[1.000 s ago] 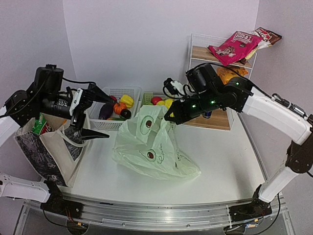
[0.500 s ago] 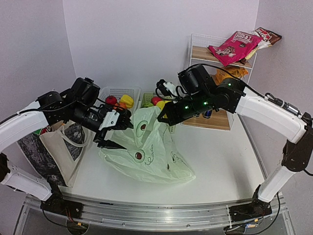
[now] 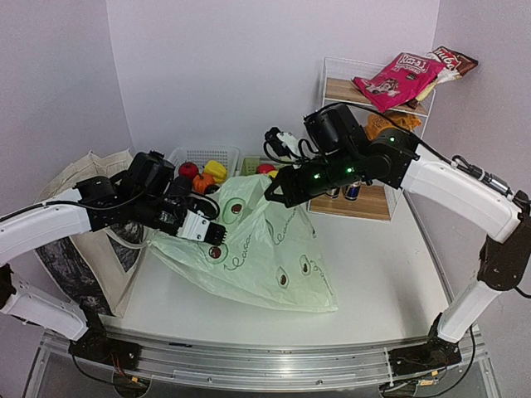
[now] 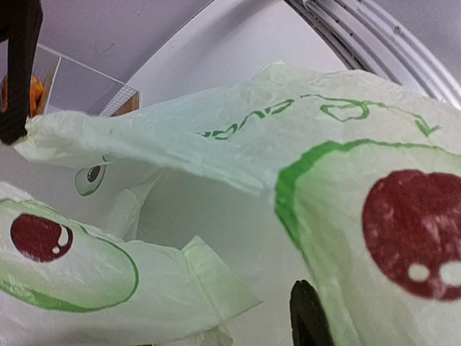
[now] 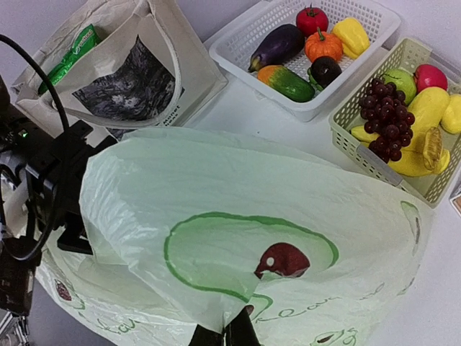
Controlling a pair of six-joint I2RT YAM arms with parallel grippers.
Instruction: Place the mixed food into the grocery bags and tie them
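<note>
Soft, even overhead light fills my top view. The bag (image 3: 265,253) throws only a faint shadow on the white table (image 3: 373,269), and the rail (image 3: 249,361) bows with lens distortion. My left wrist camera sits too close, so the film looks slightly blurred. My right wrist view is crisp and glare-free.

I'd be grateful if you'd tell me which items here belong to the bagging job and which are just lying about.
Belong to the job: avocado-print plastic bag, canvas tote, green packet in the tote, grapes, yellow fruit, drink cans, orange snack packet.
Just lying about: white basket, green basket, wire shelf.
</note>
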